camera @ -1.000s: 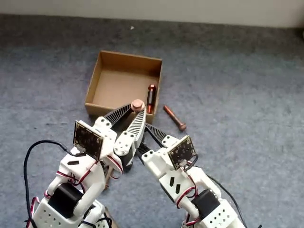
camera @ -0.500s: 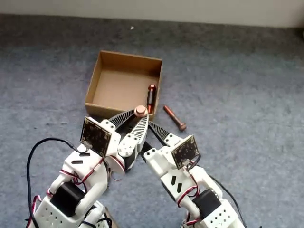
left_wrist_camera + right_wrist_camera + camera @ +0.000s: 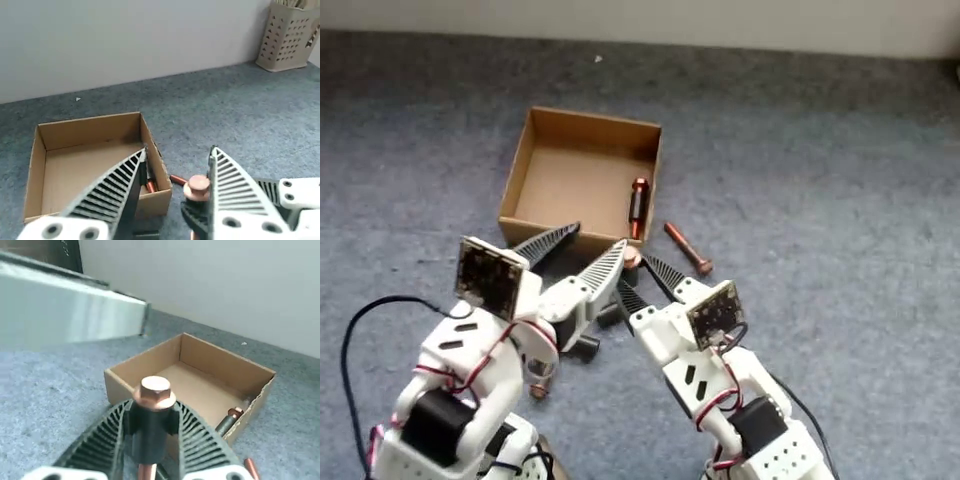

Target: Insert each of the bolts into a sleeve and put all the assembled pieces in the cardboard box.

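"So, what's held?"
"My right gripper (image 3: 150,409) clamps a sleeve (image 3: 148,437) with a bolt (image 3: 155,389) in it, at the cardboard box's (image 3: 582,122) near side; my left gripper (image 3: 178,154) gapes, empty."
"Others?"
"One assembled piece (image 3: 638,205) lies inside, by the right wall; a loose bolt (image 3: 687,249) lies outside."

Sleeved bolt (image 3: 638,205) in box (image 3: 592,119), loose bolt (image 3: 687,248) beside

Assembled piece (image 3: 638,205) in cardboard box (image 3: 570,123), along right wall. Loose bolt (image 3: 687,249) beside box front-right corner. Left gripper (image 3: 598,238) spread; right gripper (image 3: 633,272) clamps second bolt (image 3: 632,258).
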Robot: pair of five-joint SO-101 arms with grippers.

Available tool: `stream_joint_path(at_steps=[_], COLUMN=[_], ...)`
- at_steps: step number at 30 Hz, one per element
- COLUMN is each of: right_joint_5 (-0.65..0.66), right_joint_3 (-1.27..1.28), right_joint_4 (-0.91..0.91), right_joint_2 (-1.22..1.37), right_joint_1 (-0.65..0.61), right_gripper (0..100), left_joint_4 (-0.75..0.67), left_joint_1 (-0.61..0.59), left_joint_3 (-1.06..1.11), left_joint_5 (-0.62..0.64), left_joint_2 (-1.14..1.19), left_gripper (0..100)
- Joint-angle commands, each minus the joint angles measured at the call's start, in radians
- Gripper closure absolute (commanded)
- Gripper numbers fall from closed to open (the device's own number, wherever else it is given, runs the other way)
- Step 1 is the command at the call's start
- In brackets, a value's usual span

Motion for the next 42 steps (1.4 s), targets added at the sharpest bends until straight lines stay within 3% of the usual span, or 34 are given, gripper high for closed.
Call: stream_joint_path(at_steps=[1, 5, 11, 14, 18, 21, 26, 32, 38, 42], right_joint_5=[-0.002, -0.003, -0.003, -0.037, -0.091, -0.092, -0.086, -0.084, -0.084, -0.084], right_joint_3=[0.114, 0.114, 0.113, 0.105, 0.031, -0.03, -0.16, -0.467, -0.774, -0.921], right_joint_4=[-0.002, -0.001, 0.012, 0.101, 0.205, 0.271, 0.277, 0.143, -0.062, -0.199], right_joint_2=[-0.022, -0.016, -0.016, -0.015, -0.013, -0.012, 0.124, 0.625, 1.075, 1.302], right_joint_1=[0.054, 0.059, 0.108, 0.166, 0.179, 0.18, 0.18, 0.177, 0.177, 0.18], right_gripper=[99.5, 99.5, 99.5, 99.5, 99.5, 99.5, 99.5, 99.5, 99.5, 99.5], left_joint_4=[0.138, 0.238, 0.321, 0.302, 0.166, 0.064, 0.037, 0.035, 0.035, 0.035], left_joint_1=[-0.021, -0.127, -0.496, -0.651, -0.774, -0.797, -0.797, -0.791, -0.679, -0.673], left_joint_3=[-0.157, -0.251, -0.229, -0.102, 0.119, 0.262, 0.394, 0.461, 0.519, 0.522], left_joint_5=[0.0, 0.0, 0.0, 0.0, -0.002, -0.103, -0.221, -0.341, -0.448, -0.457], left_joint_2=[-0.007, -0.008, -0.008, -0.008, -0.008, -0.008, -0.008, -0.007, -0.007, -0.007], left_gripper=[76, 76, 76, 78, 91, 100, 99, 99, 99, 99])
